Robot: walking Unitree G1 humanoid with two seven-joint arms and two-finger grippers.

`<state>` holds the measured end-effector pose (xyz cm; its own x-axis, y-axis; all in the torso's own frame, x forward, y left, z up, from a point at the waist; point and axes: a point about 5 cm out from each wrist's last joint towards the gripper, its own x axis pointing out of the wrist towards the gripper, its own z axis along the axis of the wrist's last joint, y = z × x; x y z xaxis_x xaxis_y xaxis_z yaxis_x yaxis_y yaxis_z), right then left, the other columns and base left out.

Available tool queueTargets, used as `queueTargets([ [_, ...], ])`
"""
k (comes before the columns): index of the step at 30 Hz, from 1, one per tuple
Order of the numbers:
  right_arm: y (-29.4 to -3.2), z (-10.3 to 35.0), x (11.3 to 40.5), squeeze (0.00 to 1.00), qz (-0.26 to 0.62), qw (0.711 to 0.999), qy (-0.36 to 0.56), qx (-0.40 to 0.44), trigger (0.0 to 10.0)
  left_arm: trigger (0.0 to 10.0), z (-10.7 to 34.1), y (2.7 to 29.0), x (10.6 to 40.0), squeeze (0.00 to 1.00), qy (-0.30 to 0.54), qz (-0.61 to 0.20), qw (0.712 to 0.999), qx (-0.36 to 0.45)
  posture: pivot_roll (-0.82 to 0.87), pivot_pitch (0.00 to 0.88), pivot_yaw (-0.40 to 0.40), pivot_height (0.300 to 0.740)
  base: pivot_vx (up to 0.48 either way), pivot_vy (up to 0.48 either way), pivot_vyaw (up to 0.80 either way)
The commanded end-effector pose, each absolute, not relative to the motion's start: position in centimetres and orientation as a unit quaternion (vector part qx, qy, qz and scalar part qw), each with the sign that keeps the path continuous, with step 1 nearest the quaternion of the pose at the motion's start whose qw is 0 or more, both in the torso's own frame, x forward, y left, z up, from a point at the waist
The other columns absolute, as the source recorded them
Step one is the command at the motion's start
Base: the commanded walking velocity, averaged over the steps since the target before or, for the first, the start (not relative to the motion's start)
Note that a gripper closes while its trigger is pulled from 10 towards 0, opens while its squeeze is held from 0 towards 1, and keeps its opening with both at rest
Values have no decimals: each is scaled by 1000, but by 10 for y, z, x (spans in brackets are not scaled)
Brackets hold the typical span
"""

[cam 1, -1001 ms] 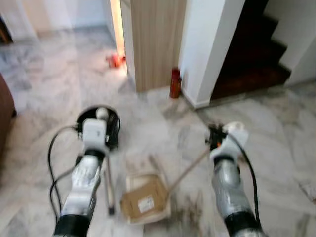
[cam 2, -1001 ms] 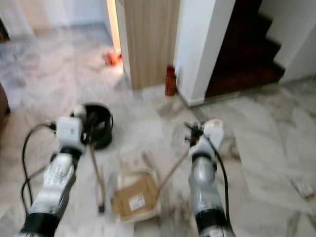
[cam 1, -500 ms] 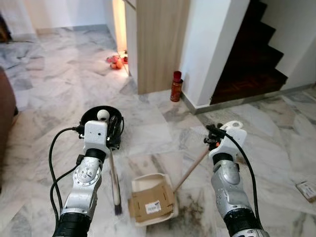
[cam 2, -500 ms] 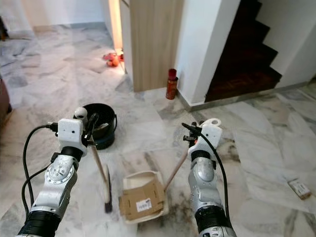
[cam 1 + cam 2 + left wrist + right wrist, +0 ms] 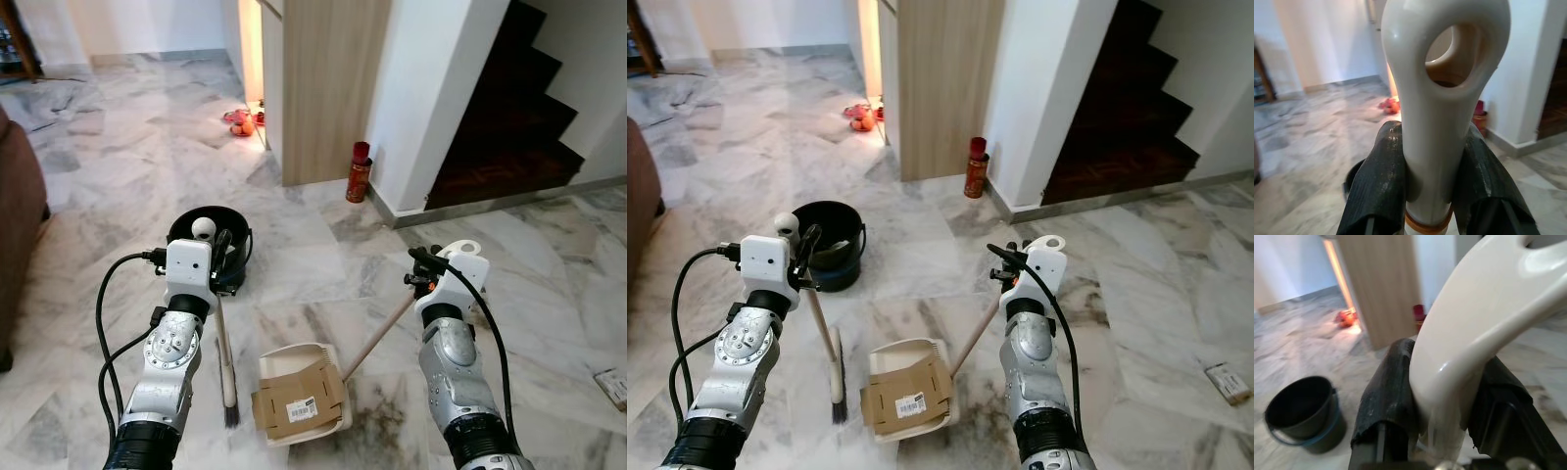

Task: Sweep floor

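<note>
Grey-veined marble floor (image 5: 88, 245) runs across the room toward a wooden panel (image 5: 328, 88), a white wall (image 5: 431, 88) and a dark staircase (image 5: 519, 108) on the right. At the far left is the edge of a brown sofa (image 5: 15, 225). Further back, some red and orange things (image 5: 243, 121) lie on the floor by the lit gap beside the panel.

The left gripper (image 5: 217, 257) is clamped on the cream handle of a broom (image 5: 227, 364); in the left wrist view its 2 black fingers (image 5: 1378, 181) press against both sides of the handle, just below the hanging hole. The broom slants down to the floor, its dark bristles resting just left of the dustpan. Right behind the gripper stands a black bucket (image 5: 838, 235) with a blue handle hanging down across its side.

The cream dustpan (image 5: 294, 392) sits flat on the floor between the 2 arms, with a flattened piece of brown cardboard (image 5: 299, 403) carrying a white label lying in it. Its long stick rises diagonally to the right gripper (image 5: 421, 279), which grips the white handle top; the right wrist view shows black fingers (image 5: 1388, 396) closed on either side of it.

A red canister (image 5: 359, 172) stands at the foot of the white wall, and a small box (image 5: 1226, 382) lies on the floor at far right.
</note>
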<state>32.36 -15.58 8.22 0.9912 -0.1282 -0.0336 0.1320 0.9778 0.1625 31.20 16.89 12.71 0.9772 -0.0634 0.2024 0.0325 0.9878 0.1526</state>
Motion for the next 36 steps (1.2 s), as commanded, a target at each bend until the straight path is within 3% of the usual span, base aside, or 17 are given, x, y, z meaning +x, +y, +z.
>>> queueTargets([
  [1, -155, 93, 327, 0, -61, 994, -12, 86, 10000, 10000, 137, 166, 313, 0, -126, -31, 988, 84, 60, 0, -44, 740, 0, 0, 800],
  [13, -157, 92, 327, 0, -60, 994, -9, 86, 10000, 10000, 135, 166, 312, 0, -122, -26, 989, 81, 61, 0, -51, 740, 0, 0, 740],
  [27, -155, 93, 328, 0, -52, 995, -8, 86, 10000, 10000, 134, 167, 312, 0, -118, -21, 989, 82, 65, 0, -57, 740, 0, 0, 57],
  [36, -154, 93, 328, 0, -51, 995, -8, 91, 10000, 10000, 134, 167, 313, 0, -118, -21, 989, 83, 65, 0, -56, 740, 243, 0, 267],
])
